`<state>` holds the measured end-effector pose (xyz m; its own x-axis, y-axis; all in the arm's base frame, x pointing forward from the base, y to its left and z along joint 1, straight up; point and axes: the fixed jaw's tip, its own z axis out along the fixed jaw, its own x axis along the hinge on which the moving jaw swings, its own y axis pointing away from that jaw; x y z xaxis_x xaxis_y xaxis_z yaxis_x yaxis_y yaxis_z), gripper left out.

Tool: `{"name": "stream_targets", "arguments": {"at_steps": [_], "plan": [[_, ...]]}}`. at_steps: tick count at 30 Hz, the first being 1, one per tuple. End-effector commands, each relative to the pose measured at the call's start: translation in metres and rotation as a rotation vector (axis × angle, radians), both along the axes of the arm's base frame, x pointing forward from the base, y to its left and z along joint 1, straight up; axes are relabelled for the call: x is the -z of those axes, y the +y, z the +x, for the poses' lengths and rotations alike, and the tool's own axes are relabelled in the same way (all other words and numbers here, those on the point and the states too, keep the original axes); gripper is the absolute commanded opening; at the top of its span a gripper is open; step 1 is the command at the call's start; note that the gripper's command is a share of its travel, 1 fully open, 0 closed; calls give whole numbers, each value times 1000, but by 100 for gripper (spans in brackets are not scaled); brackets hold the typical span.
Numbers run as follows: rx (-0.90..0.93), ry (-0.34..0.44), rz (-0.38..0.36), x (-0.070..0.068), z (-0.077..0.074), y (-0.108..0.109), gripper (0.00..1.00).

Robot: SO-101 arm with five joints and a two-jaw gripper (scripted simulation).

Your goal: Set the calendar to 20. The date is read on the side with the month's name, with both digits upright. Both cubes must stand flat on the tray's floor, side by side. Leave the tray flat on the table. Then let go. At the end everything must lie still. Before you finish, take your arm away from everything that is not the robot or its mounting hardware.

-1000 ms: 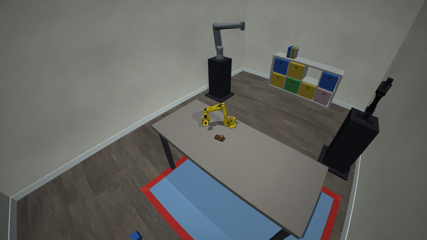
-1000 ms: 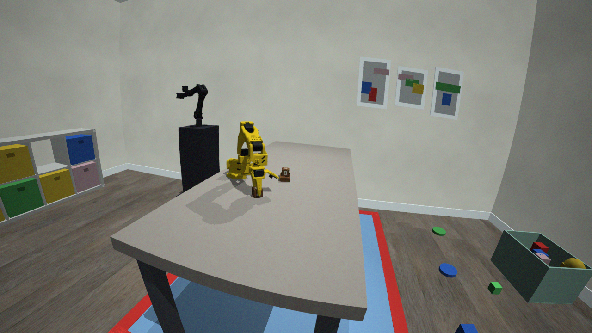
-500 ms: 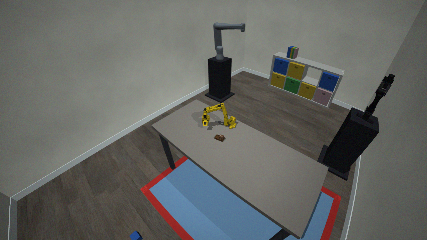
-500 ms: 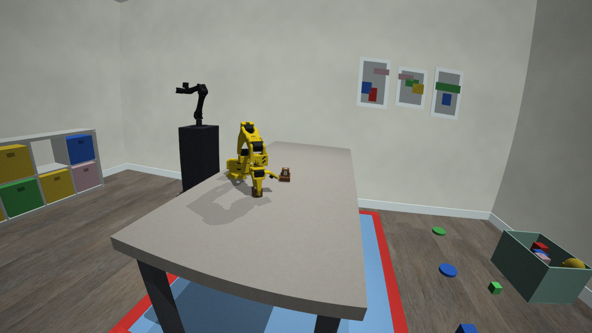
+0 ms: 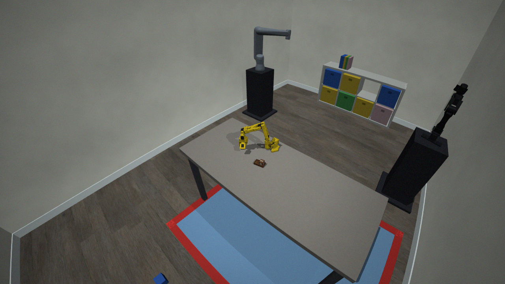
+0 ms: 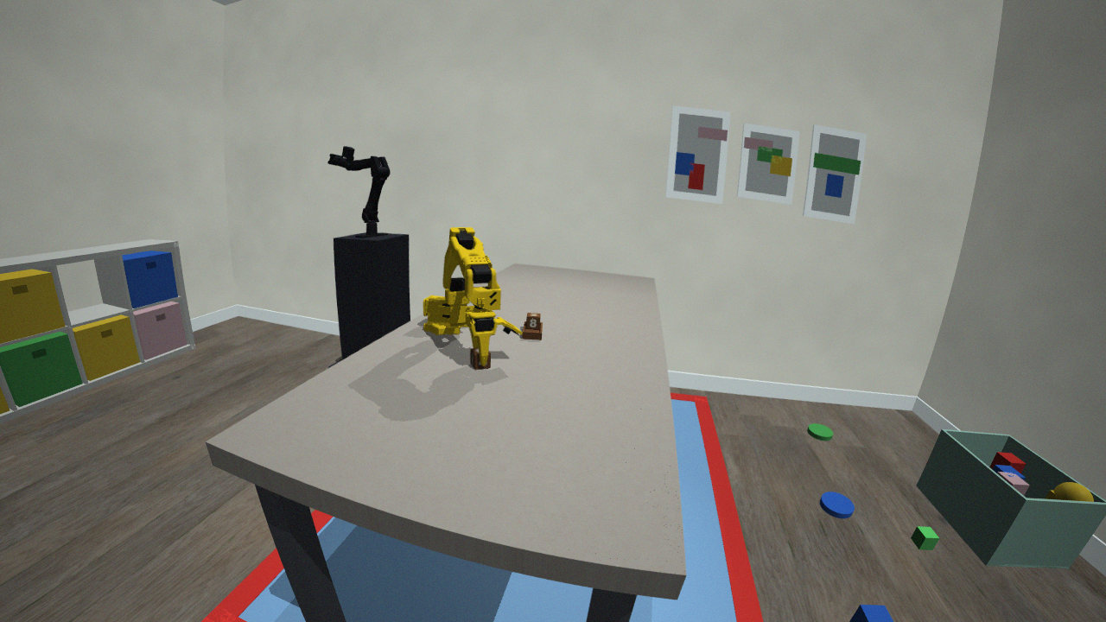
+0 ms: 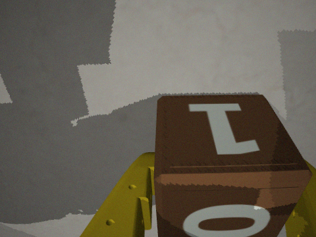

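- Fingers closed on a brown digit cube [image 7: 224,171], one yellow finger [image 7: 118,224] pressed to its left face, the other just showing at the right edge of the wrist view.
- Cube down at the table [image 6: 494,433], under the bent-over yellow arm [image 6: 467,270]; whether touching the surface or lifted a little, cannot tell.
- Two white digits visible on the held cube in the wrist view: a 1 on the upper face, upside down from the camera, and a 0 on the face nearer the camera.
- Tray [image 6: 530,333] well apart from the held cube, off to the right in the exterior view and farther from the viewer, with a second cube [image 6: 532,321] standing in it and showing what looks like an 8.
- Key relation for the coming move, as a judgement: tray to the side of the fingers, not beneath them, so a lift and a sideways carry needed before any lowering.
- Free slot beside the second cube too small to make out from here.
- Likely also needed: a turn of the held cube so the 0 faces the month side upright.
- Second cube probably in need of a turn too, towards a 2.
- Risk: nudging the tray or tipping its cube on arrival.
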<state>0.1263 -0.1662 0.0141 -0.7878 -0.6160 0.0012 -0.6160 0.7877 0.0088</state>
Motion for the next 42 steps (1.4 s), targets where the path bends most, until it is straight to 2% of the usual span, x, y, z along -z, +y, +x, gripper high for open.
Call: {"name": "stream_targets", "arguments": {"at_steps": [1, 7, 17, 26, 28, 35, 42], "plan": [[-4, -26, -31, -7, 6, -4, 10], [-4, -26, -31, -7, 6, -4, 0], [-4, -26, -31, -10, 7, -4, 0], [-4, -26, -31, -32, 7, -4, 0], [-4, -26, -31, -32, 7, -4, 0], [-4, -26, -31, -51, 5, -2, 0], [-4, -26, -31, -57, 4, -1, 0]]}}
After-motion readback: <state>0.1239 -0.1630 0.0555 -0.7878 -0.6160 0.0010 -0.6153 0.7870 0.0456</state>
